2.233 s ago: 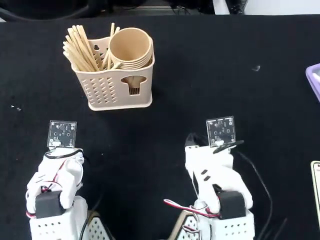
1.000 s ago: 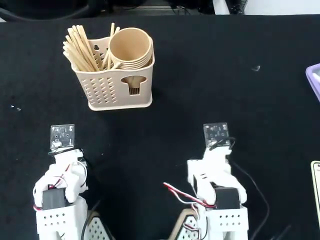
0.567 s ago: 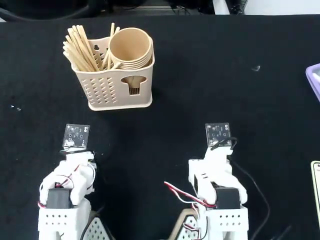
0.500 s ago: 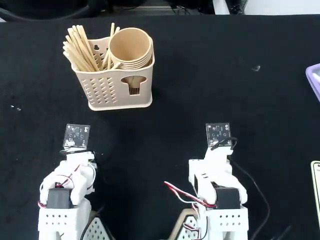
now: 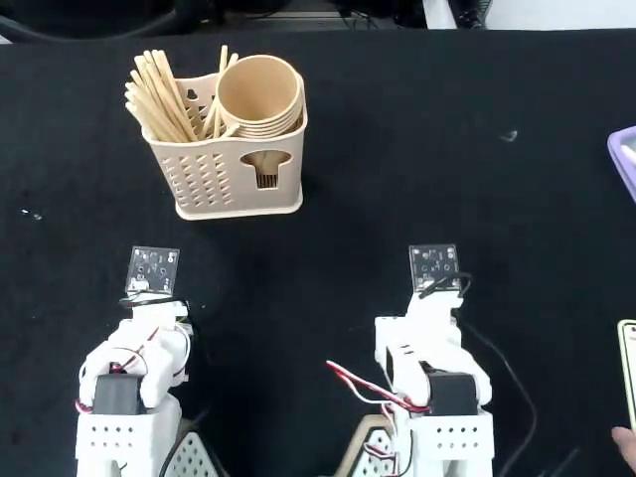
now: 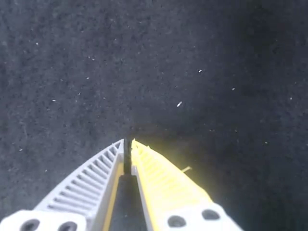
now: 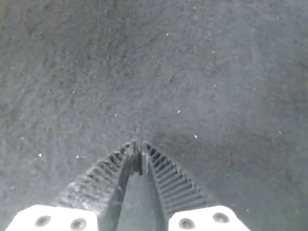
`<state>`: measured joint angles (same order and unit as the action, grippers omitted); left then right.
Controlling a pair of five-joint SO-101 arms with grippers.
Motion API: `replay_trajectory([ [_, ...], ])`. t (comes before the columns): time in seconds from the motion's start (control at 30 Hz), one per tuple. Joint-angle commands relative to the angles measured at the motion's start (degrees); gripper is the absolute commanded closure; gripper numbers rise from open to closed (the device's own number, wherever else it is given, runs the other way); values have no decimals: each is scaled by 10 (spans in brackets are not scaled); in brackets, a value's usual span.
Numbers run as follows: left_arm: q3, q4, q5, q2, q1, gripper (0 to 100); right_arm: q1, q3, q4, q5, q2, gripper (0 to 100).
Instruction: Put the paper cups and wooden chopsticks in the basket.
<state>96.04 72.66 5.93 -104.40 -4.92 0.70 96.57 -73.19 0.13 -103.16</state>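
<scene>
The black bench (image 5: 447, 199) carries little beyond the task's things: a purple object (image 5: 624, 159) pokes in at the far right edge, a pale-rimmed flat thing (image 5: 629, 368) lies at the same edge nearer the arms, and a small speck (image 5: 509, 135) sits out in the open cloth. Nothing stands between the arms and the basket (image 5: 234, 184), which is one cream, perforated piece toward the far left of the bench.

Inside it, the paper cups (image 5: 260, 94) are nested in a single stack on the right-hand side; several rims show, but I cannot count them exactly. The wooden chopsticks (image 5: 159, 94) stand as a loose bundle on the left-hand side, leaning outward, with a few more propped just beside the cups. There are roughly a dozen, too crowded to count.

Two arms sit folded back at the near edge, one (image 5: 129, 368) below the basket, the other (image 5: 432, 363) to its right, both well apart from the basket.

The left jaws, one white finger (image 6: 91, 183) and one yellow (image 6: 163, 178), are closed tip to tip with nothing between them, above bare cloth. The right jaws, both dark, are likewise pressed together and empty.
</scene>
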Motion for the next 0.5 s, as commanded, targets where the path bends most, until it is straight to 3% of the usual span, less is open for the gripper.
replay_trajectory([
  [0.0,13,-8,-5,-4,-10,967,-11,0,-4,4,-53,985],
  [0.13,13,-8,-5,-4,-55,967,-11,0,-4,4,-53,985],
  [0.47,13,-8,-6,-4,-56,967,-11,0,-4,4,-53,985],
])
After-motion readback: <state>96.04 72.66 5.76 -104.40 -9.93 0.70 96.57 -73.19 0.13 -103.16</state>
